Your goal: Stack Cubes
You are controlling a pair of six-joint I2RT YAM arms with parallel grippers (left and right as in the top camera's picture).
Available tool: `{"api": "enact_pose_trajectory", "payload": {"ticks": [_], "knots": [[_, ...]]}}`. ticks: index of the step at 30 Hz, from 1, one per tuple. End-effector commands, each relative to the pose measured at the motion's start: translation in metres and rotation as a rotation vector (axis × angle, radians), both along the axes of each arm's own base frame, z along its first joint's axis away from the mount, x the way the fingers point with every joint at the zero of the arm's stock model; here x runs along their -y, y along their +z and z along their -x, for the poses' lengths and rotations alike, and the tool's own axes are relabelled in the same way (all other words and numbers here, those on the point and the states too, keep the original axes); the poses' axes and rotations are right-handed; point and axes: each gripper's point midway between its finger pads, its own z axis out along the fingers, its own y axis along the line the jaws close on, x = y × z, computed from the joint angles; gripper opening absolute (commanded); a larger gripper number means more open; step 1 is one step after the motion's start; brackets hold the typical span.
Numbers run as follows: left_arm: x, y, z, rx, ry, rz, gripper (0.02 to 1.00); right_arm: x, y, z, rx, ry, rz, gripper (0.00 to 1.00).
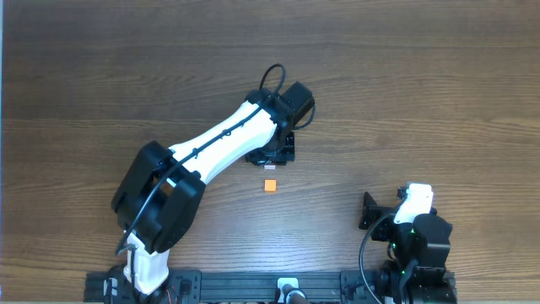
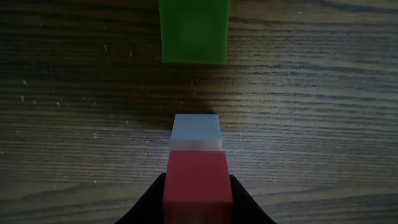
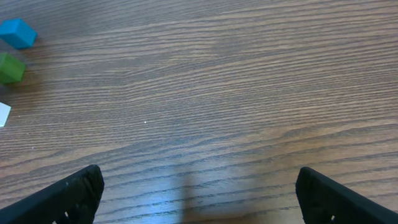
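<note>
**A:** Start nearest the bases. What does the right side have?

**B:** The right gripper [image 3: 199,186] hovers above the table beside its own base, jaws spread wide with nothing between them. Ahead of it a broad run of table [image 1: 439,76] stretches to the cubes, which lie well apart from it.

**A:** And a little farther up?

**B:** One orange cube [image 1: 270,186] sits alone on the wood, near the middle. It is just short of the left gripper [image 1: 272,156] and not touching it.

**A:** What is the left gripper doing?

**B:** Its fingers [image 2: 149,202] are closed against the two sides of the red cube [image 2: 197,180]. Directly beyond the red cube is the white cube [image 2: 196,132]. Their edges meet in the wrist view, but I cannot tell whether the red cube rests on the white one or hangs just over it.

**A:** Beyond that?

**B:** The green cube [image 2: 193,28] is apart from the white one, with a strip of wood between them. Past the green cube, the right wrist view shows the blue cube [image 3: 17,32].

**A:** Any edges?

**B:** A thin pale strip runs down the top view's left border. Elsewhere the wood carries on to the frame.

**A:** Count?

**B:** Five cubes, one each of red, white, green, blue and orange, and two grippers.
</note>
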Motion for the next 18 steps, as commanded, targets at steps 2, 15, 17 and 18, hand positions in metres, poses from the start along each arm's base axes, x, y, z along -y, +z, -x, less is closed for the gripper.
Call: {"api": "enact_pose_trajectory", "payload": {"ticks": [2,15,17,18], "knots": [[-0.0024,-0.0082,-0.0052,-0.010,0.030,-0.016,0.040,0.0002,0.0000,-0.0001,0.006,0.001,0.002,0.993],[-0.0040,-0.0085,-0.0086,-0.006,0.039,-0.012,0.038,0.0002,-0.0001,-0.0001,0.005,0.001,0.002,0.993],[-0.0036,-0.0085,-0.0091,-0.004,0.039,-0.010,0.040,0.0002,-0.0001,-0.0001,0.005,0.001,0.002,0.991],[-0.0033,-0.0085,-0.0094,-0.003,0.039,-0.008,0.040,0.0002,-0.0001,-0.0001,0.005,0.001,0.002,0.991]]}}
